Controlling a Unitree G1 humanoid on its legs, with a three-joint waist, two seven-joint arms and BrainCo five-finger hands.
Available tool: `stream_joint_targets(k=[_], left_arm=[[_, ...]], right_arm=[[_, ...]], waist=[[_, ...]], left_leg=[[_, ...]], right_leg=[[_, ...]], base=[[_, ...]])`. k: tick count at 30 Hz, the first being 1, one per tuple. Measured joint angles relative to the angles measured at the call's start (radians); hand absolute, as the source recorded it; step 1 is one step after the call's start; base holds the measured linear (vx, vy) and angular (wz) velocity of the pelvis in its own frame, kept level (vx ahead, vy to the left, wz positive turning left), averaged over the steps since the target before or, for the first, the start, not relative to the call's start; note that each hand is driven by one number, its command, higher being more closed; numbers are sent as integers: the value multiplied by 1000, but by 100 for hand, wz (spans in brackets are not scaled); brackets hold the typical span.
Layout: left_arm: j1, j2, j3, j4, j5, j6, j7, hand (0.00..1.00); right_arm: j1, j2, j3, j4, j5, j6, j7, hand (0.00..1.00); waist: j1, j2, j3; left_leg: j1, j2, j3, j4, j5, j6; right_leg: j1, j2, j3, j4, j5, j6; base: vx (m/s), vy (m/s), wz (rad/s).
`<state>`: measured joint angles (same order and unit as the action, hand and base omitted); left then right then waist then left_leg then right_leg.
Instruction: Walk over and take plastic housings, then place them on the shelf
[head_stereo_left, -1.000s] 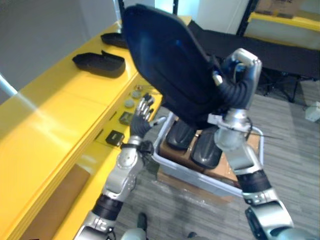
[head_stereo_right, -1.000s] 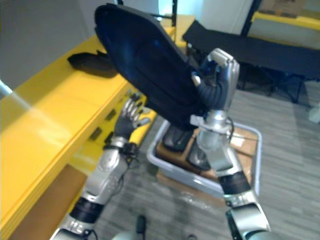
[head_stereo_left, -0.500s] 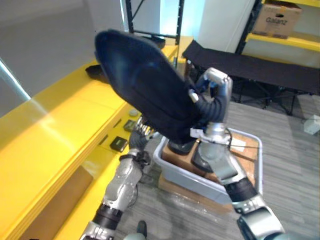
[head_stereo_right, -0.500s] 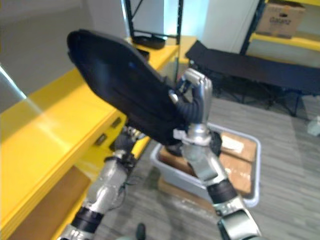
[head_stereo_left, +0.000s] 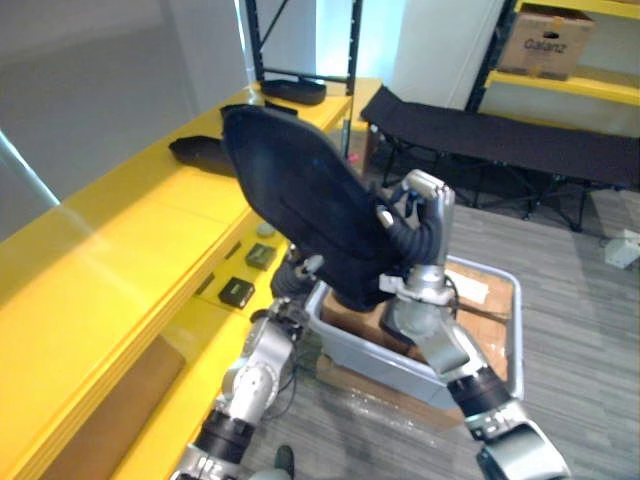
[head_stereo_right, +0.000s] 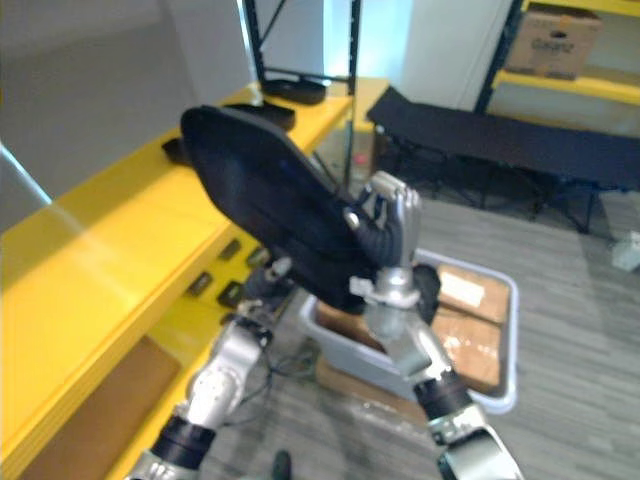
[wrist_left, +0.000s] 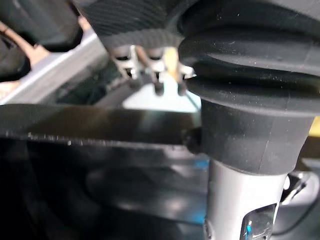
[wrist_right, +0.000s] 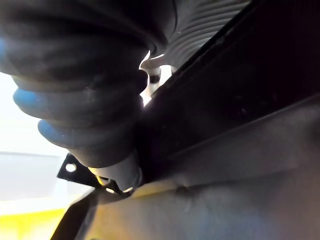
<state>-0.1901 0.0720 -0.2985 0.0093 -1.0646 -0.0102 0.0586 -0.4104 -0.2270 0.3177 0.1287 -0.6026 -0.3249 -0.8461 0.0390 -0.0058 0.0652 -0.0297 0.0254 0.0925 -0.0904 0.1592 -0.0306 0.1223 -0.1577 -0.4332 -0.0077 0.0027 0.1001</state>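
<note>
1. The shelf (head_stereo_left: 120, 250) runs along the left, and its near stretch is bare. A placed housing (head_stereo_left: 205, 153) lies farther along it. I would aim for the bare stretch short of that one.
2. The housing (head_stereo_left: 300, 200) is up in the air and tilted, with its far end toward the shelf and its near end above the bin. It probably needs levelling before it goes down.
3. The left hand (head_stereo_left: 297, 280) sits under the housing; its fingers are spread. Its best use is to steady the housing from below.
4. The right hand (head_stereo_left: 418, 215) has its fingers curled round the housing's near rim. It should let go only once the housing rests flat.
5. The bin (head_stereo_left: 370, 352) stands on the floor beneath both hands. The swing to the shelf should stay clear of its rim.
</note>
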Motion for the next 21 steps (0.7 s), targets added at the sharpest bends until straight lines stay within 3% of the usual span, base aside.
stream_joint_targets(k=[7, 8, 15, 21], left_arm=[[46, 0, -7, -30, -25, 13, 0, 0], [49, 0, -9, -31, -24, 13, 4, 100], [75, 0, -38, -48, 77, 8, 46, 100], [76, -4, -50, -47, 173, -34, 88, 100]], right_arm=[[19, 4, 1, -3, 12, 1, 38, 100], [20, 6, 1, -3, 19, 0, 42, 100], [53, 32, 20, -4, 40, -22, 42, 100], [63, 57, 60, -4, 63, -25, 37, 100]], waist=[[3, 2, -1], [3, 2, -1], [7, 2, -2], [5, 2, -2]], left_leg=[[-1, 0, 1, 0, -1, -1], [-3, 0, 1, 0, -1, -1], [-6, -1, 2, 0, 0, 1], [-4, 0, 3, 0, 0, 1]], right_leg=[[-4, -1, 5, -5, -2, 2], [-6, -1, 5, -5, -2, 2], [-14, -1, 17, -4, 2, 1], [-13, 0, 19, -1, 8, 9]], base=[[-15, 9, 0], [0, 0, 0], [4, -1, -2], [21, -6, -2]])
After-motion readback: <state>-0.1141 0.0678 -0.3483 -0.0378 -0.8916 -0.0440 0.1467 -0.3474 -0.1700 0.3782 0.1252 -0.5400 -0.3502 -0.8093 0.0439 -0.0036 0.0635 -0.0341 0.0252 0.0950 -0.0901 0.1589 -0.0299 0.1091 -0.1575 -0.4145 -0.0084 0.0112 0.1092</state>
